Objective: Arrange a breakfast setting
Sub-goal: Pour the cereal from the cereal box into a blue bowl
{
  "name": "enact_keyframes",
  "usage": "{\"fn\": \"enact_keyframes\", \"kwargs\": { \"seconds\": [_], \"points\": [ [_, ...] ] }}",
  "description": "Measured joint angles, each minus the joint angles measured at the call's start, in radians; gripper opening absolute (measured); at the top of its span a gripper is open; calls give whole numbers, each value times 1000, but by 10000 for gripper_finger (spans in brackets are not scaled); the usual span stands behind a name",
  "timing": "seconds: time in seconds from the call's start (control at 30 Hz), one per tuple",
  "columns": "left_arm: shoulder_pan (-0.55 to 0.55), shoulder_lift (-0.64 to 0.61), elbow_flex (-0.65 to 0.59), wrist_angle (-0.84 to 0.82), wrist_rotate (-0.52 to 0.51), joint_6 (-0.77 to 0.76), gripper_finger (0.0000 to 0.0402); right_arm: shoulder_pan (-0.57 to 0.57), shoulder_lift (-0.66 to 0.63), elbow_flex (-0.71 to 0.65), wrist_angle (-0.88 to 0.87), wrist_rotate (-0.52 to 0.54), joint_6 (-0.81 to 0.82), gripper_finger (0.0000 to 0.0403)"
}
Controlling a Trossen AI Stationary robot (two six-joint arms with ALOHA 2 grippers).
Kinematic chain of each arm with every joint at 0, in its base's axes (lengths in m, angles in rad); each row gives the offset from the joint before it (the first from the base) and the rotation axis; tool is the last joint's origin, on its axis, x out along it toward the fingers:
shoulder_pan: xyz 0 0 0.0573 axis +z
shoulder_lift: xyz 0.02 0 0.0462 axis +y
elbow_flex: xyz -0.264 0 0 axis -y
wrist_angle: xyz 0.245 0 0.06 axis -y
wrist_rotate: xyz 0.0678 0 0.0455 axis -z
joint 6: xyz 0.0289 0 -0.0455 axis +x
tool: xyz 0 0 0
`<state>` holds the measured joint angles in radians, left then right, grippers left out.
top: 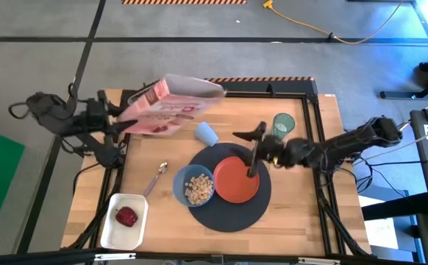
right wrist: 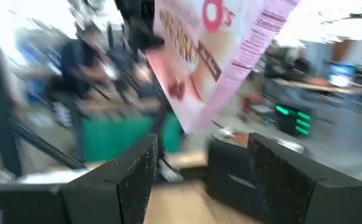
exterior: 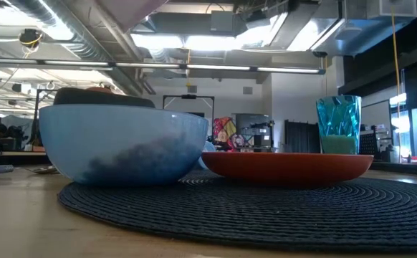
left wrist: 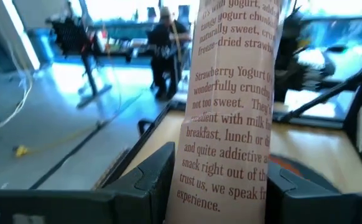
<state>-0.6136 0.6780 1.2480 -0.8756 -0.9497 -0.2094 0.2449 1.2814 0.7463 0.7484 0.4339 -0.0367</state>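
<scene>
My left gripper (top: 126,121) is shut on a pink cereal box (top: 166,109), held in the air over the table's far left part. My right gripper (top: 252,151) is open and empty above the far edge of the orange plate (top: 236,180). The plate and a blue bowl (top: 196,187) with cereal in it rest on the round dark-grey mat (top: 229,210). A translucent green cup (top: 283,125) stands beyond the mat. A metal spoon (top: 157,177) lies left of the bowl. A red apple (top: 126,216) lies in a white tray. Toast shows in the top of a black toaster. My left gripper pinches the cereal box between its two fingers (left wrist: 148,175), one on each broad face, with the narrow printed side panel (left wrist: 231,168) facing the wrist camera. It holds the box at its left end (top: 134,121), coming level from the table's left. The box is lifted clear and tipped, its open top (top: 199,88) toward the right.
A small blue cup (top: 207,134) lies on the wood between the box and the mat. The white tray (top: 115,232) sits at the near left corner. In the low view the bowl (exterior: 122,143), plate (exterior: 287,165) and green cup (exterior: 339,125) stand in a row.
</scene>
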Motion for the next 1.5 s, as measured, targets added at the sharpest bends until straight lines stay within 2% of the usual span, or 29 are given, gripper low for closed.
{"fn": "enact_keyframes", "kwargs": {
  "seconds": [0.17,0.27,0.4,0.5,0.63,0.73,0.8,0.93,1.03,1.17,1.37,1.5],
  "points": [
    [1,-19,-181,428,44,238,145,-183,0,-93,260,-367,105,259],
    [26,-26,-265,586,101,330,145,-240,0,-79,295,-480,106,294],
    [106,-24,-364,735,168,359,145,-266,0,-19,239,-479,55,344],
    [172,-24,-431,819,235,349,145,-267,0,46,139,-502,19,360],
    [256,-24,-505,938,354,333,145,-265,0,142,9,-506,-24,354],
    [315,-20,-523,963,446,315,145,-265,0,191,-61,-508,-46,342],
    [354,-14,-535,962,467,292,145,-265,0,214,-90,-510,-51,333],
    [413,1,-562,962,529,244,145,-266,0,254,-127,-559,-49,301],
    [445,10,-577,960,559,237,145,-265,0,272,-183,-557,-46,253],
    [468,19,-581,974,569,241,145,-266,-1,279,-211,-532,-26,161],
    [498,68,-581,973,500,188,153,-266,-1,279,-226,-496,-22,19],
    [513,122,-581,971,498,166,181,-266,-1,279,-236,-487,-30,17]
  ]
}}
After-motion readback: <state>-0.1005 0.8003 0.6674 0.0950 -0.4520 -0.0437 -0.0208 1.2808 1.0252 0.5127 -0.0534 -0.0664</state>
